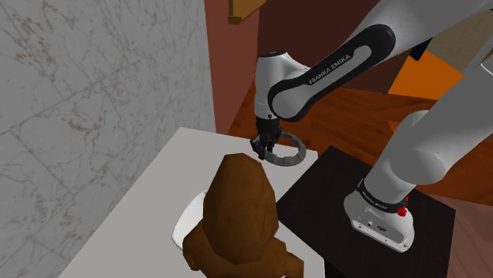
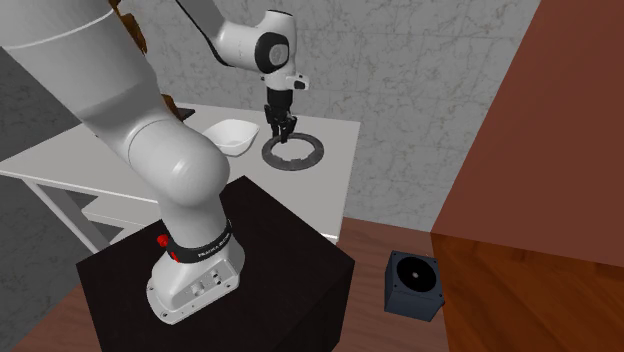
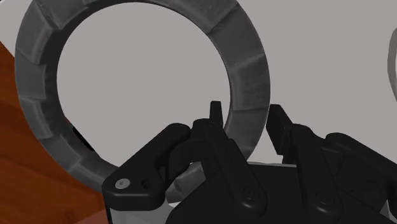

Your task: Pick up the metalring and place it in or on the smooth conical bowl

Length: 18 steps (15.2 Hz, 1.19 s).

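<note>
A dark grey metal ring (image 3: 38,83) is held in the air, well above the white table (image 1: 170,170), near its edge beside the stand. My black gripper (image 3: 248,111) comes down from above and is shut on the ring's band, one finger inside the hoop and one outside. The shoulder view shows the gripper (image 1: 269,148) on the ring (image 1: 294,154). The second exterior view shows the gripper (image 2: 285,135) at the back rim of the ring (image 2: 300,158). A smooth white conical bowl (image 2: 230,135) stands on the table a short way beside the ring. In the shoulder view the bowl (image 1: 186,225) is partly hidden.
A large brown lumpy object (image 1: 237,213) stands on the table in front of the bowl. The black stand (image 2: 270,250) adjoins the table. A marbled grey wall (image 1: 95,95) runs along the table. A dark blue box (image 2: 413,285) sits on the wooden floor.
</note>
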Motion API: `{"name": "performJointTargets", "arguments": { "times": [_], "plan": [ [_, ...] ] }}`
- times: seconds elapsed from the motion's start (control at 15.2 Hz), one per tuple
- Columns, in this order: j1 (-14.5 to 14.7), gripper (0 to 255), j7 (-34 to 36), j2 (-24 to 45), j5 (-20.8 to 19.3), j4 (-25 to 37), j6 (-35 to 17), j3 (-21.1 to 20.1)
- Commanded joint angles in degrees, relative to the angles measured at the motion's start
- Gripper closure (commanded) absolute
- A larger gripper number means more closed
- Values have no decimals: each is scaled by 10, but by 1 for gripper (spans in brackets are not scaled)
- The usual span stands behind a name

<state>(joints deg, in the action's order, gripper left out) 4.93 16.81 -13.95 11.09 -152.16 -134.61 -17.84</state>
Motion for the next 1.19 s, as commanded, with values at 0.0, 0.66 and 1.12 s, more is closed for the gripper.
{"name": "performJointTargets", "arguments": {
  "times": [0.0,0.66,1.12],
  "plan": [
    [0,255,-1,-11,1,5,16,2],
    [54,255,168,85,-14,108,11,-97],
    [94,255,301,185,-78,216,20,-143]
  ]
}}
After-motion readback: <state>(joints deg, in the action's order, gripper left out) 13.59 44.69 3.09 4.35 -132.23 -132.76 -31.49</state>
